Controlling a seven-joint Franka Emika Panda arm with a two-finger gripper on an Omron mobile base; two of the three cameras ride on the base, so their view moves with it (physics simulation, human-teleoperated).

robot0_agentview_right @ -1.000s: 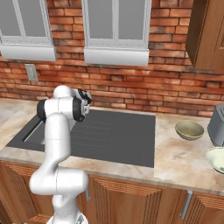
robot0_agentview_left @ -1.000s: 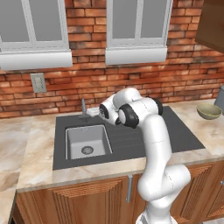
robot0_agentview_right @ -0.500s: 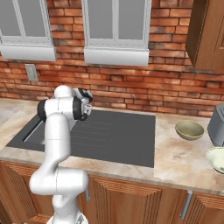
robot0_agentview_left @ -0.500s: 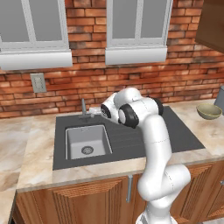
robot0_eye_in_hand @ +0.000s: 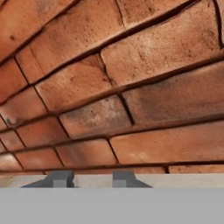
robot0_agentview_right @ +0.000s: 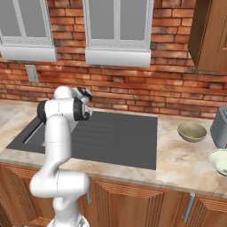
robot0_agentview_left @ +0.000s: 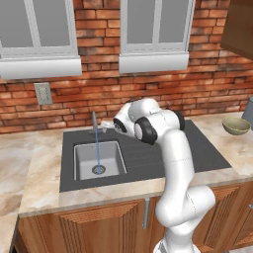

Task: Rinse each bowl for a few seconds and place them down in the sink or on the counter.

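Water runs from the faucet point(robot0_agentview_left: 95, 123) just beside the claw point(robot0_agentview_left: 105, 125) – jaws narrowly apart, holding nothing – while both bowls point(robot0_agentview_right: 192, 132) point(robot0_agentview_right: 220, 161) wait unrinsed on the counter point(robot0_agentview_right: 177, 157) well to its right.

Olive-tan bowl point(robot0_agentview_right: 192, 131): upright on counter point(robot0_agentview_right: 177, 155), well right of gripper point(robot0_agentview_left: 107, 125) | Cream-green bowl point(robot0_agentview_right: 219, 161): upright, further right, nearer front edge | Sink point(robot0_agentview_left: 99, 159): basin just below gripper; water stream running from faucet point(robot0_agentview_left: 94, 120)
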